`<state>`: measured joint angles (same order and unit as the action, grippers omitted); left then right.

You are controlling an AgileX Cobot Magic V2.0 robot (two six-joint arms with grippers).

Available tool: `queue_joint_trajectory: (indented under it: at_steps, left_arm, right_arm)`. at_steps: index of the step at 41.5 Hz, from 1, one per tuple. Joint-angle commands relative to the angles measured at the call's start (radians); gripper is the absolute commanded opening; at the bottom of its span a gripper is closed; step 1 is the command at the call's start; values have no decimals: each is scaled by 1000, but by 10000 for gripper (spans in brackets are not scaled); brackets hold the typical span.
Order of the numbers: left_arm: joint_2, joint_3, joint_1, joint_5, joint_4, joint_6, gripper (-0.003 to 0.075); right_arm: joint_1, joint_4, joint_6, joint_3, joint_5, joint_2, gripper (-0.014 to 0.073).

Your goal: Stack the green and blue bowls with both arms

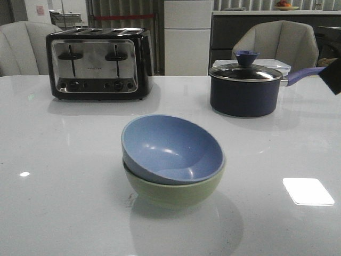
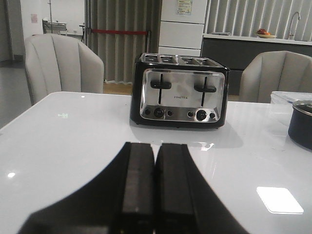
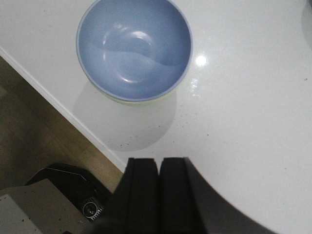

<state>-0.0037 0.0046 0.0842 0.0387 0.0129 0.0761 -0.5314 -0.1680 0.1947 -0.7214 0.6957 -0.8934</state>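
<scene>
Frontally, blue bowl (image 1: 171, 148) sits tilted inside green bowl (image 1: 176, 189) mid-table, toaster (image 1: 99, 63) at 11 o'clock, saucepan (image 1: 245, 88) at 1; stiff, smooth, likely slippery, best pinched at the rim. Left gripper (image 2: 155, 185) clenched empty; right gripper (image 3: 158, 187) likewise, bowls at 12.

Blue bowl (image 1: 171, 146) tilted inside green bowl (image 1: 173, 191)

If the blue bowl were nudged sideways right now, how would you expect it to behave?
The blue bowl sits tilted inside the green bowl, so it would probably rock or slide rather than stay seated. It looks rigid and smooth, so likely slippery. On the glossy table, both might slide together.
</scene>
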Motion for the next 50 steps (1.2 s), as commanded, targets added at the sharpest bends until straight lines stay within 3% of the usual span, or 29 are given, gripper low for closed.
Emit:
queue_joint_trajectory:
  at_steps: [1,6,10,17,23,30,39,50]
  left_arm:
    - [-22,4,7,-96,1,7,93]
    - [-20,4,7,-96,1,7,93]
    - [-20,4,9,-96,1,7,93]
    - [-20,4,9,-96,1,7,93]
    - [-20,4,9,-96,1,7,93]
    - [-20,4,9,-96,1,7,93]
    - [-20,4,9,-96,1,7,93]
    - [-20,4,9,-96,1,7,93]
  right_arm:
    - [-1,1,11,-26,-53,10,57]
    - [60,1,11,-16,-55,81,57]
    - [184,5,11,36,-108,176,57]
    - [416,5,11,227,-317,410,57]
    - [531,5,11,414,-481,612,57]
    - [579,5,11,589,-542,800,57]
    - [579,5,10,743,-667,898,57]
    - [575,5,10,745,-666,923,57]
